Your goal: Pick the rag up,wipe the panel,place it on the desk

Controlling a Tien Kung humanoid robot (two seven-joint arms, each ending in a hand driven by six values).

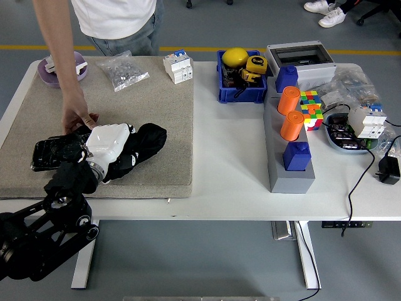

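Observation:
My left hand (116, 147), with a white back plate, lies on the beige mat (163, 106) with its fingers closed on a black rag (150, 137), which bunches out to the hand's right. A glossy black panel (49, 153) lies flat on the mat just left of the hand, partly behind my forearm. A person at the far side reaches down, and their hand (79, 119) rests at the panel's far edge. My right arm is out of view.
On the mat's far edge are a purple dish (62, 68), a bag of small parts (124, 71) and white breakers (178, 66). To the right stand a blue bin (243, 76), a grey rack with orange and blue pieces (291, 144), a colour cube and cables.

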